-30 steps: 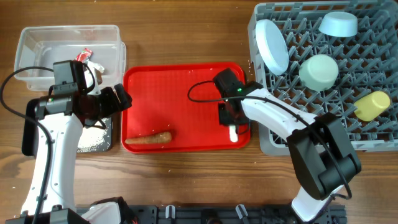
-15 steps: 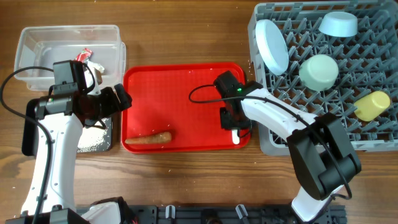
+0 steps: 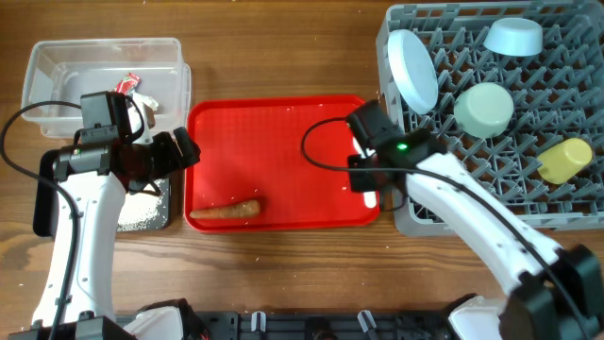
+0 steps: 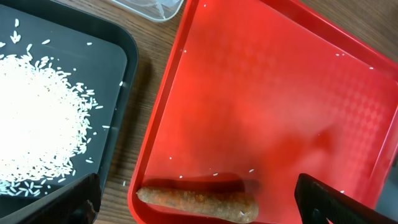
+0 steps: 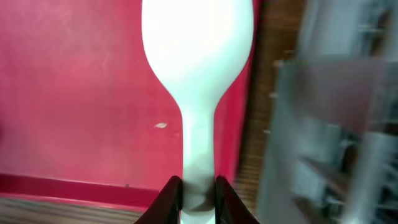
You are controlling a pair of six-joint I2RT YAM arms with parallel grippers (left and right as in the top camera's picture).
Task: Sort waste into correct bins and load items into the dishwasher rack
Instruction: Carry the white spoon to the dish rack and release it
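Note:
My right gripper (image 3: 372, 185) (image 5: 198, 188) is shut on the handle of the white spoon (image 5: 196, 56) and holds it over the red tray's right edge, beside the grey dishwasher rack (image 3: 528, 203). The rack holds the pale blue plate (image 3: 412, 71), blue bowl (image 3: 514, 38), green bowl (image 3: 484, 107) and yellow cup (image 3: 564, 161). My left gripper (image 3: 179, 151) (image 4: 200, 216) is open above the red tray's left edge, behind the orange carrot piece (image 3: 226, 210) (image 4: 193, 199). Rice (image 3: 142, 210) (image 4: 34, 134) lies in the black tray (image 4: 118, 56). The red-and-white wrapper (image 3: 129, 85) lies in the clear tub (image 3: 57, 57).
The bright red serving tray (image 3: 274, 132) (image 4: 267, 93) lies between the bins and the rack, with a few rice grains on it. The black tray sits just left of it, partly under my left arm. Bare wooden table runs along the front.
My right gripper has moved right with the spoon, from inside the tray's right end to its right edge next to the rack. The left arm has not moved.

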